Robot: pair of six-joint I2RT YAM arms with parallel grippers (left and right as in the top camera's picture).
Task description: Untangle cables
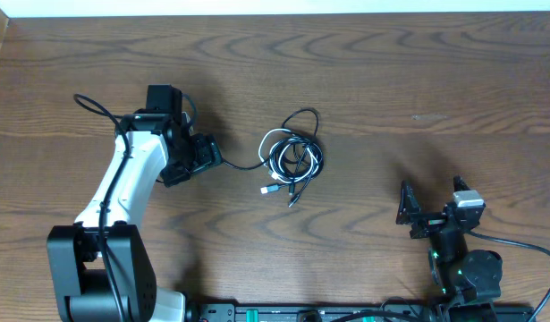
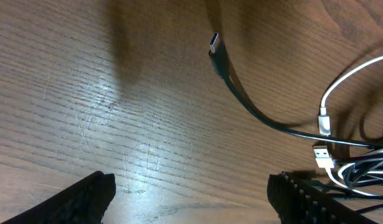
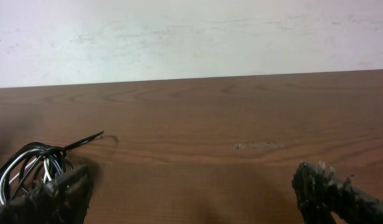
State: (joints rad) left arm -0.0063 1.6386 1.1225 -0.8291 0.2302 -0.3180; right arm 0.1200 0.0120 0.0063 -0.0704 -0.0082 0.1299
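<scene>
The cables [image 1: 293,157] lie in a loose tangle of black and white loops at the table's middle. One black strand [image 1: 243,167] runs out leftward, ending just in front of my left gripper [image 1: 212,157]. In the left wrist view that black cable's plug [image 2: 215,45] rests flat on the wood, away from the fingers, and a white cable [image 2: 340,81] curves at the right. My left gripper [image 2: 191,200] is open with only bare wood between its fingers. My right gripper [image 1: 433,199] stands open near the front right, well away from the bundle [image 3: 29,165].
The table's far edge [image 3: 241,76] meets a pale wall. The left arm's own thicker black wire [image 1: 96,107] loops beside its white link. The arm bases sit along the front edge [image 1: 257,313].
</scene>
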